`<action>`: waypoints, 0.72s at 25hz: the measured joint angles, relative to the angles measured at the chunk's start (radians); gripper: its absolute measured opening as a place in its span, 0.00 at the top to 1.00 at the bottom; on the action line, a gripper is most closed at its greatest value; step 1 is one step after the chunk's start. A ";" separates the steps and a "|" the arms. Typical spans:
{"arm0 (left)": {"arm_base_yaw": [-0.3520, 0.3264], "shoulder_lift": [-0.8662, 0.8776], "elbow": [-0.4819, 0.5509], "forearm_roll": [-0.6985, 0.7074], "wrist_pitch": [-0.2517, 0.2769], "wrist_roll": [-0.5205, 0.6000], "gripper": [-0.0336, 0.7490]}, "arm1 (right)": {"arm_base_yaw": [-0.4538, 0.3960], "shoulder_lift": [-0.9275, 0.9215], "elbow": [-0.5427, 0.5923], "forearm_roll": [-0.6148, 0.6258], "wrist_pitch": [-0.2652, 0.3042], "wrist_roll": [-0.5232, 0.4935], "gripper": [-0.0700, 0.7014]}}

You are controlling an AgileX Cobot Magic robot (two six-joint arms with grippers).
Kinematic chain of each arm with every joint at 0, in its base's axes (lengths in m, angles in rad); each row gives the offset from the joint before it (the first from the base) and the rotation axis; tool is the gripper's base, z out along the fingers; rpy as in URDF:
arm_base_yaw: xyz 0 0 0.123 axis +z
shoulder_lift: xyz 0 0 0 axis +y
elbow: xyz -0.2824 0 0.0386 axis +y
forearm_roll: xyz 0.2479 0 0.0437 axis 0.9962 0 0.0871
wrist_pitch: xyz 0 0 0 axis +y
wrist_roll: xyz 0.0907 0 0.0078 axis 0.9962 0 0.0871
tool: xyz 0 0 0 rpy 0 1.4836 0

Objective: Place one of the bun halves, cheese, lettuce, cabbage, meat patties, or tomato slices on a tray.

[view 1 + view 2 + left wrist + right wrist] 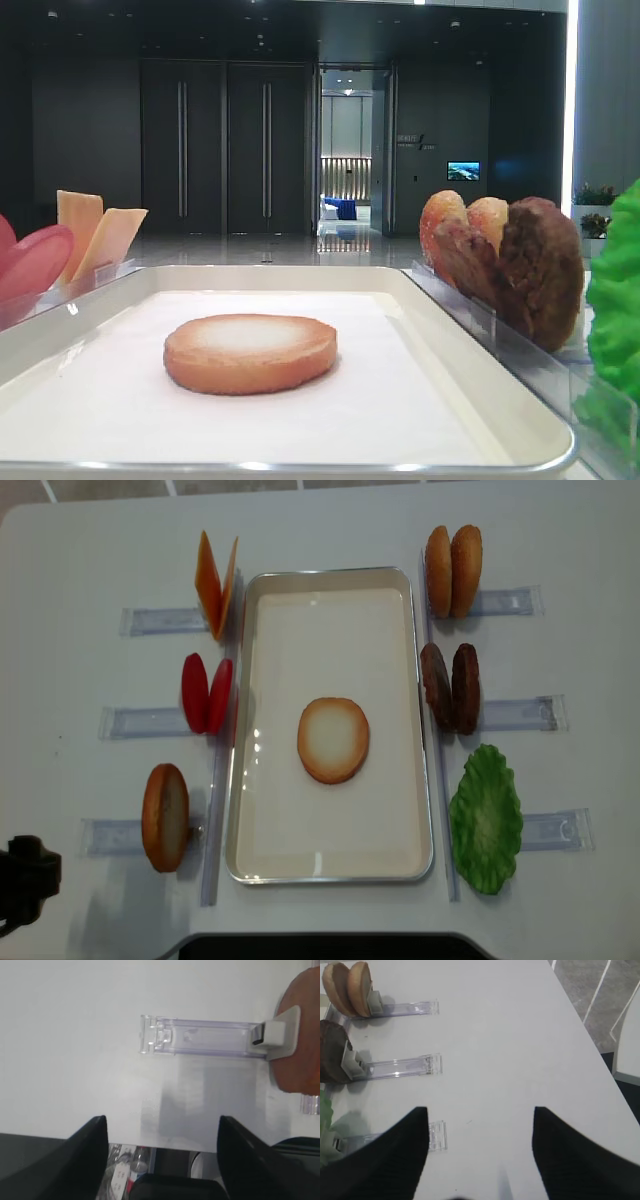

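- Left pincer point(161, 1132): jaws wide, nothing between them, over the table point(330, 525) edge at the near left; only a dark part of it shows in the overhead view.
- Right pincer point(479, 1125): jaws wide, empty, above bare table right of the holders.
- Bun point(165, 817): one half on edge in the near-left clear holder point(197, 1036), just beside the tray's left rim.
- Lettuce point(486, 818): green ruffled leaf, near right, just outside the tray's right rim.
- Tray point(335, 872): cream, rectangular, white liner, at the table's centre.
- Bun half on tray point(333, 740): lies flat, pale face up, about mid-tray, apart from every rim.
- Tomato slices point(207, 693): two red discs on edge, touching, left of the tray, middle row.
- Patties point(450, 687): two dark brown discs on edge, side by side, right of the tray, middle row.
- Cheese point(215, 583): two orange squares on edge, leaning apart in a V, far left.
- Bun pair point(453, 570): two halves on edge, touching, far right.
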 joint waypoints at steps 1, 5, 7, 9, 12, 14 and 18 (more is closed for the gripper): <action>0.000 -0.036 0.005 -0.012 -0.008 0.010 0.30 | 0.000 0.000 0.000 0.000 0.000 0.000 0.35; 0.000 -0.164 0.005 -0.066 -0.011 0.083 0.30 | 0.000 0.000 0.000 0.000 0.000 0.000 0.35; 0.000 -0.229 0.005 -0.095 -0.011 0.120 0.30 | 0.000 0.000 0.000 0.000 0.000 0.000 0.35; 0.000 -0.306 0.005 -0.103 -0.011 0.135 0.30 | 0.000 0.000 0.000 0.000 0.000 0.000 0.35; 0.000 -0.421 0.005 -0.111 -0.011 0.160 0.30 | 0.000 0.000 0.000 0.000 0.000 0.000 0.35; 0.000 -0.491 0.005 -0.133 -0.011 0.191 0.30 | 0.000 0.000 0.000 0.000 0.000 0.000 0.35; 0.000 -0.596 0.006 -0.156 -0.007 0.231 0.30 | 0.000 0.000 0.000 0.000 0.000 0.000 0.35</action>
